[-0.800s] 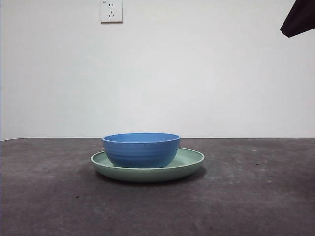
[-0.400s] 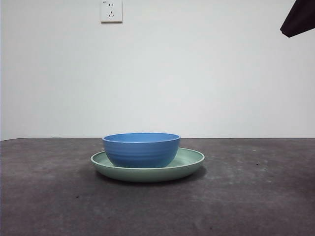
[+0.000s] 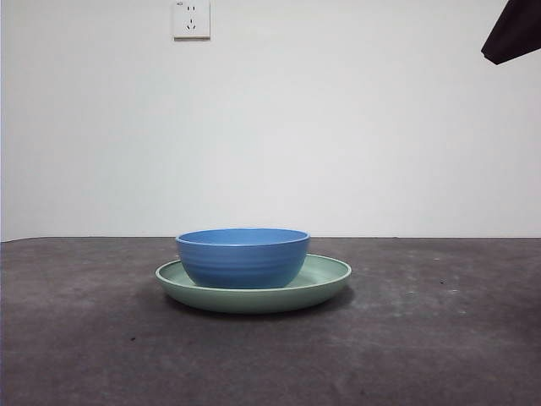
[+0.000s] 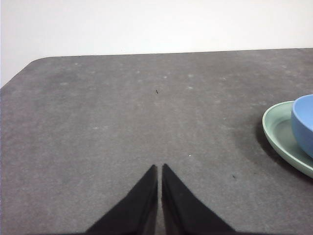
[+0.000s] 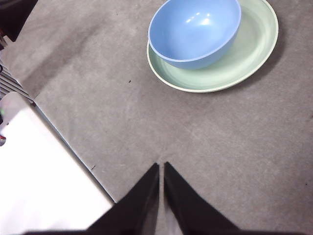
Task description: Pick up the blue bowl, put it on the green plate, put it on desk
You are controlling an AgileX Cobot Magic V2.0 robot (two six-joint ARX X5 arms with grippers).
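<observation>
The blue bowl (image 3: 243, 256) sits upright inside the green plate (image 3: 325, 283), a little off the plate's middle, so more bare green shows on one side. The bowl is round and smooth at the rim, with faint horizontal ridges around its outer wall; its inside is glossy and catches small light spots. The plate is wide, shallow and pale mint, with a low raised rim, and it lies flat on the desk (image 3: 439, 338), which is dark grey-brown, matte and slightly mottled with pale specks.

My left gripper (image 4: 159, 167) hangs above bare desk, well apart from the plate; its two black pointed jaws are pressed together with only a thin line between them, and they hold nothing. My right gripper (image 5: 161, 165) also hangs above the desk, near the plate but not touching it, its jaws closed the same way and empty. A white wall socket (image 3: 191, 19) is on the wall behind.
</observation>
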